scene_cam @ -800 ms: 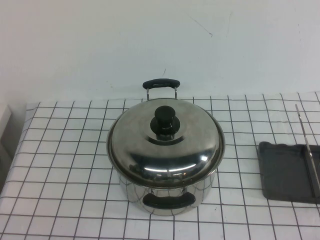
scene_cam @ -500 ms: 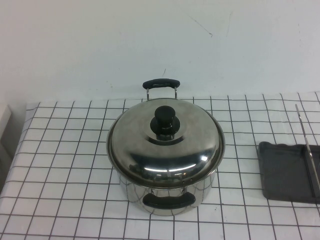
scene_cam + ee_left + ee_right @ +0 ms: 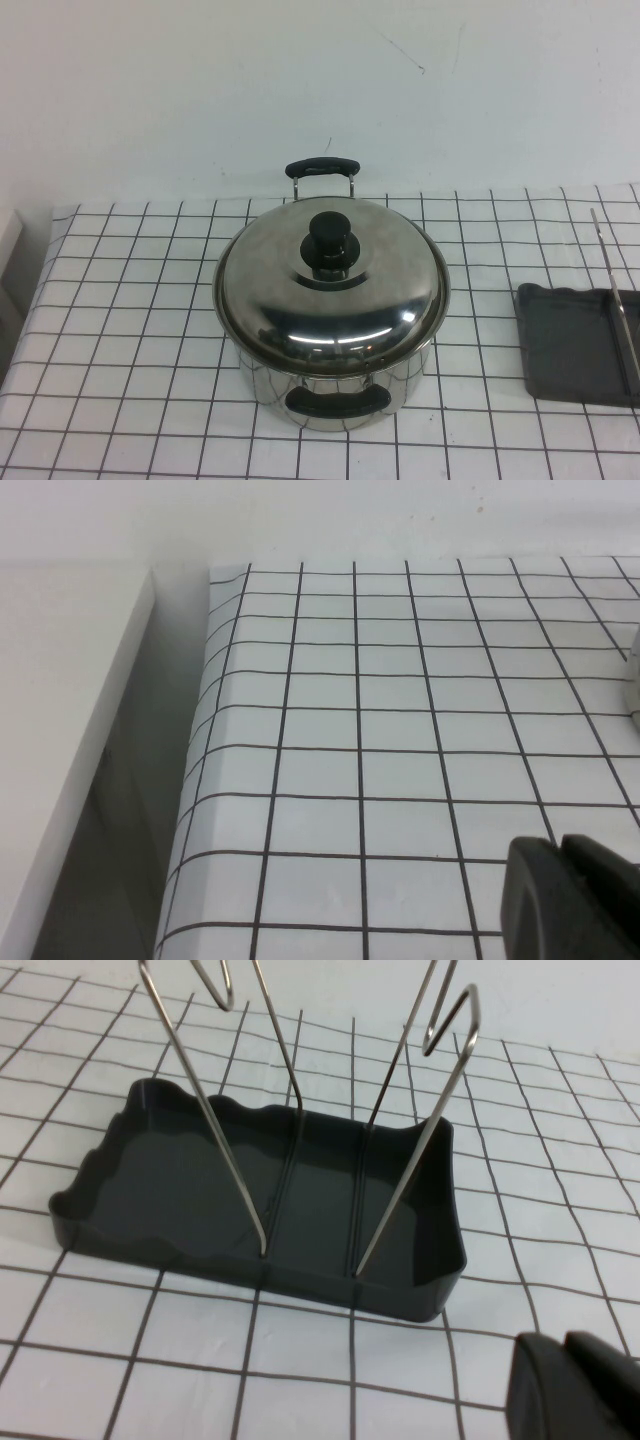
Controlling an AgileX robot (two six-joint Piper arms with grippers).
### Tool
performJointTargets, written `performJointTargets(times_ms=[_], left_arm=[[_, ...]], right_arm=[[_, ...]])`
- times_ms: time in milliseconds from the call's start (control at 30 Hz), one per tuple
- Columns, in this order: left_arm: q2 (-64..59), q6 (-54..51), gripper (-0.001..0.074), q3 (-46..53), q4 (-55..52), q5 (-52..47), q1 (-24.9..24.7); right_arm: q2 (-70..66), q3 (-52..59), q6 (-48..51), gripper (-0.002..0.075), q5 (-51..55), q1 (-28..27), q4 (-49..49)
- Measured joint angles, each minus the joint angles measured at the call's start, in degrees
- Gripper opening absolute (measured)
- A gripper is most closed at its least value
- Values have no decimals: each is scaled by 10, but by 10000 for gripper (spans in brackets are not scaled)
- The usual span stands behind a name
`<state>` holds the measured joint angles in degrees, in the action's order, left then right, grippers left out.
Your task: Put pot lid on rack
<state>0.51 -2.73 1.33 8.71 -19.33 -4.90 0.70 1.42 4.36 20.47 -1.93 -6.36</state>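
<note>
The shiny domed pot lid [image 3: 330, 290] with its black knob [image 3: 331, 240] rests on the steel pot [image 3: 335, 395] in the middle of the checked cloth in the high view. The rack [image 3: 575, 345], a dark grey tray with thin wire rods [image 3: 612, 290], stands at the right edge; the right wrist view shows it close, rack [image 3: 270, 1210]. Neither arm shows in the high view. My left gripper [image 3: 562, 852] is shut with nothing in it, over the cloth near the table's left edge. My right gripper [image 3: 566, 1348] is shut and empty, a little short of the rack.
The pot has two black handles, one at the back [image 3: 321, 167] and one at the front [image 3: 337, 402]. A white ledge [image 3: 70, 730] runs beside the table's left edge, with a gap between. A white wall stands behind the table.
</note>
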Motion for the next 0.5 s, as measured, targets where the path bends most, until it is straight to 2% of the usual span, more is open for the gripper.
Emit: performJointTargets(times_ms=[233,500], left_arm=[[0,1,-3,2,55,32,0],[0,32,-2,2,272,149,0]], right_arm=[[0,0,0,17,0,0,0],[0,0,0,17,0,0,0]])
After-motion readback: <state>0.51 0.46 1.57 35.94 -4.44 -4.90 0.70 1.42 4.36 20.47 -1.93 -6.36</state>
